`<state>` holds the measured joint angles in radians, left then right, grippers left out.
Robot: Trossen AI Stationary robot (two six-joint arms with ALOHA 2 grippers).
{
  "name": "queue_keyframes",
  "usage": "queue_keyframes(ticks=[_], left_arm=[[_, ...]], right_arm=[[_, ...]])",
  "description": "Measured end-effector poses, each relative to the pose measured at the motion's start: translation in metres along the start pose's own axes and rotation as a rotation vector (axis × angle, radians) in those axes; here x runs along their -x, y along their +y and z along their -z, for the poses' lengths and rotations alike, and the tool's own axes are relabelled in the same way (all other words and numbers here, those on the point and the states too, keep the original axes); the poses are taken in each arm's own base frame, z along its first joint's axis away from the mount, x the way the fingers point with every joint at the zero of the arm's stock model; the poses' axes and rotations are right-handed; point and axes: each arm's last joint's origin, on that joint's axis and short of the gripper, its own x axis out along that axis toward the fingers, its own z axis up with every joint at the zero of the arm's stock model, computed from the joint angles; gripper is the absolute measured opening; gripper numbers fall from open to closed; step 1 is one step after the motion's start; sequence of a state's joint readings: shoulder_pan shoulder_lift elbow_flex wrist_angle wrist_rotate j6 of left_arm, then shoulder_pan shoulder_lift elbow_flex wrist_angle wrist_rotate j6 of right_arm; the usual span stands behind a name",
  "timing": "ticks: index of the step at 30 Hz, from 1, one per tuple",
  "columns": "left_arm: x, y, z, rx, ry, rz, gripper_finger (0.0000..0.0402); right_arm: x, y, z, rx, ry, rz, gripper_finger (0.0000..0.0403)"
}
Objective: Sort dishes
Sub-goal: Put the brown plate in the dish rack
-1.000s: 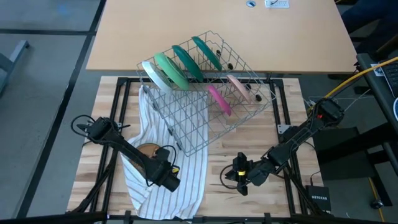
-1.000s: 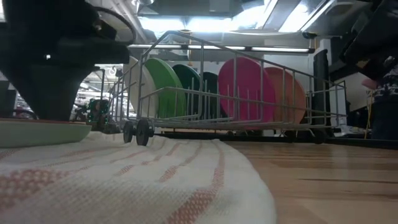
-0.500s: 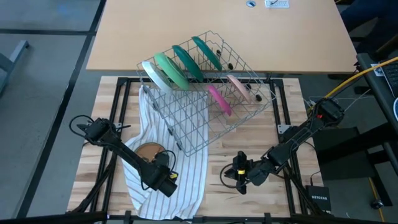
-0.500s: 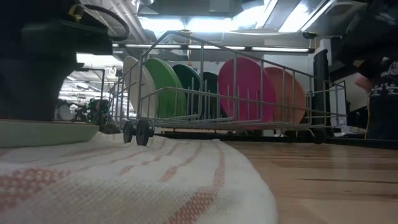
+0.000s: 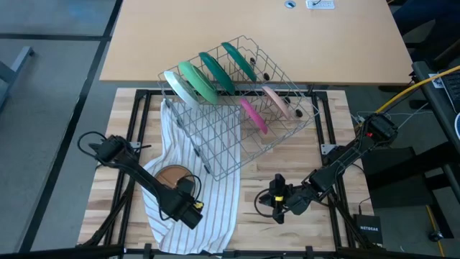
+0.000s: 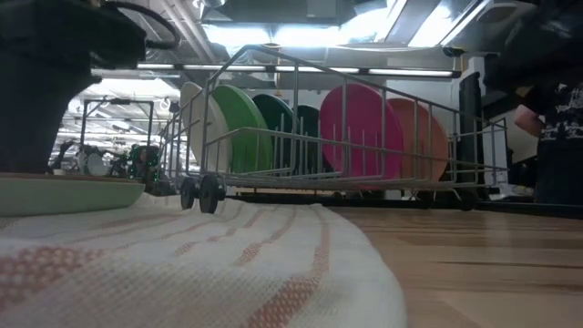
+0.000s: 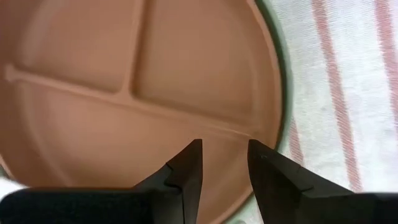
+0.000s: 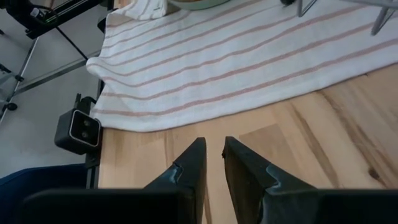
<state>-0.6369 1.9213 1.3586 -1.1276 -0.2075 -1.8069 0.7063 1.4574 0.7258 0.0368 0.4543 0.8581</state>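
- Brown plate (image 5: pixel 173 176) lay flat on striped cloth (image 5: pixel 215 208), near-left part of table (image 5: pixel 244 191); divided face up, pale green rim showing at edge in left wrist view.
- Left gripper (image 5: pixel 192 213) sat just near-right of plate, over cloth; fingers (image 7: pixel 186 171) a little apart, nothing between them, tips hanging over plate's near rim (image 7: pixel 281 93).
- So plate lay straight ahead of left fingers, toward far-left; round, so no long axis. Inner ridge (image 7: pixel 124 102) ran across line of approach.
- Right gripper (image 5: pixel 277 203) rested low over bare wood, near-centre, well right of plate w/ cloth edge between; fingers (image 8: pixel 193 162) nearly together, empty.
- Left arm clearly nearer: judged left should take it, by the rim.
- Rack (image 5: pixel 237 108) sat far-centre, beyond plate, holding other dishes on edge: white-faced one (image 5: pixel 178 88), light green (image 5: pixel 197 80), two dark green (image 5: pixel 215 73), magenta (image 5: pixel 253 115), peach (image 5: pixel 277 102).
- Judged brown plate the last loose dish; empty slots toward rack's near side.
- Risk, as a guess: flat plate on soft cloth, hard to get a finger under rim.
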Motion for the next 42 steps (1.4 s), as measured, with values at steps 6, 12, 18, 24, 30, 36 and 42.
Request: queue_keyframes(ticks=[6, 12, 18, 24, 30, 36, 42], left_arm=[[0.010, 0.000, -0.002, 0.009, 0.017, 0.060, 0.0117], [0.010, -0.006, -0.001, -0.023, 0.029, 0.122, 0.0117], [0.005, -0.006, -0.001, -0.026, -0.023, 0.130, 0.0117], [-0.008, -0.003, -0.002, 0.005, -0.032, 0.124, 0.0117], [-0.024, -0.005, 0.002, -0.006, -0.020, 0.214, 0.0117], [-0.026, -0.004, 0.002, -0.015, -0.020, 0.222, 0.0108], [-0.025, -0.004, 0.002, -0.054, -0.018, 0.231, 0.0024]], right_arm=[[0.000, -0.001, -0.001, 0.000, -0.025, 0.022, 0.0062], [0.000, -0.001, -0.001, 0.000, -0.026, 0.023, 0.0062], [0.000, -0.001, -0.001, 0.000, -0.031, 0.026, 0.0062], [0.000, -0.001, -0.001, 0.001, -0.025, 0.023, 0.0062], [0.000, -0.001, -0.001, 0.001, -0.023, 0.023, 0.0062], [0.000, -0.001, -0.001, 0.001, -0.024, 0.024, 0.0062], [0.000, -0.001, -0.001, 0.000, -0.032, 0.028, 0.0062]])
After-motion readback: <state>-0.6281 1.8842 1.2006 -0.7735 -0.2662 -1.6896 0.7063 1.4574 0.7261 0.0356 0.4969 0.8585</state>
